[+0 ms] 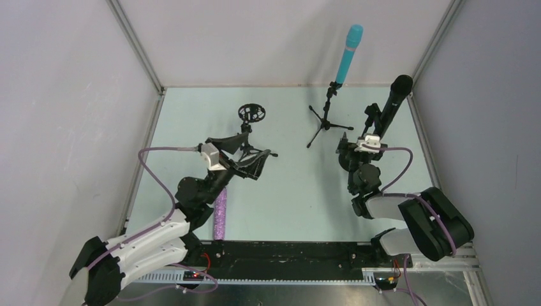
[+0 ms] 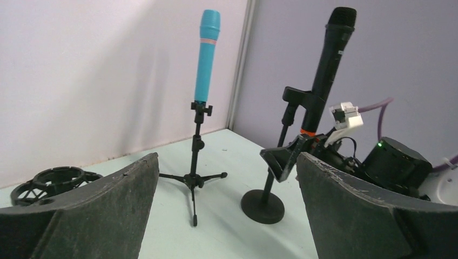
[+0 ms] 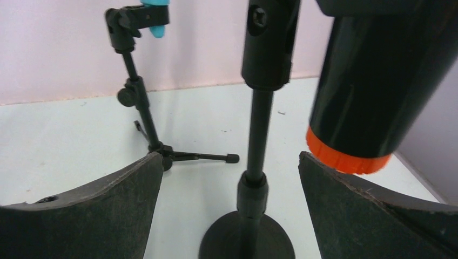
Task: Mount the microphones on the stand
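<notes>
Black microphone (image 1: 393,102) with the orange end ring sits tilted in the clip (image 2: 296,94) of the round-base stand (image 3: 258,135). Its tail end hangs just above the right gripper (image 3: 229,159). Judged seated, with the clip carrying it. Right gripper jaws are wide apart and only the stand's pole is ahead between them; no contact with the mic is visible. The gripper is low and close, probably because the mic tail goes in down there.

Cyan microphone (image 1: 349,56) is upright on the tripod stand (image 1: 326,121), beyond and left of that gripper.

Purple microphone (image 1: 221,213) lies flat on the table (image 1: 287,204), behind the left gripper (image 2: 227,156) beside its arm, unmounted. Basket-mount stand (image 1: 251,113) is just ahead of the left gripper, no mic in it. Left jaws are wide apart, holding nothing.

Two of three mounted, by my read.
</notes>
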Controlling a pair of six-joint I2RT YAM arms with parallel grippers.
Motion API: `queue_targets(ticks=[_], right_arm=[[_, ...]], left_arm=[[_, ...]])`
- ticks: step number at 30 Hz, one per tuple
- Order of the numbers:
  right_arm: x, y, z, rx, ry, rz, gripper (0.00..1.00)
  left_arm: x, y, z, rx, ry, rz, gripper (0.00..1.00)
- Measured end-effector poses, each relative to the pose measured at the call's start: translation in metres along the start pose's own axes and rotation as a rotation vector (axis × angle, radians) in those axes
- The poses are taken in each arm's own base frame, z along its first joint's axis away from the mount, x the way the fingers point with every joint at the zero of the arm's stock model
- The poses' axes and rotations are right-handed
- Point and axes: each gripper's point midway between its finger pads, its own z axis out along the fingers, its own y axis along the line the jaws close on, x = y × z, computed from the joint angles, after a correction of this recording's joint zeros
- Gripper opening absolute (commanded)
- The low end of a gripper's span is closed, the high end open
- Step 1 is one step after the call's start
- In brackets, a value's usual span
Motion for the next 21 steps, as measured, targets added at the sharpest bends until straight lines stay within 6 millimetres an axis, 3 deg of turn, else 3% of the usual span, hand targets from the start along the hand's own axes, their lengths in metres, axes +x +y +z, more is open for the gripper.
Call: queue_targets(ticks=[9, 15, 21], right_arm=[[0.0, -0.025, -0.012, 0.119, 0.076, 0.013, 0.99], [-0.009, -0.028, -0.023, 0.114, 0.121, 0.105, 0.99], [-0.005, -0.025, -0.039, 0.069, 0.195, 0.17, 0.99]], left_arm=[[0.001, 0.016, -0.006, -0.091, 0.006, 0.001, 1.0], [0.001, 0.023, -0.011, -0.135, 0.013, 0.002, 1.0], [0.02, 0.031, -0.019, -0.171, 0.086, 0.001, 1.0]])
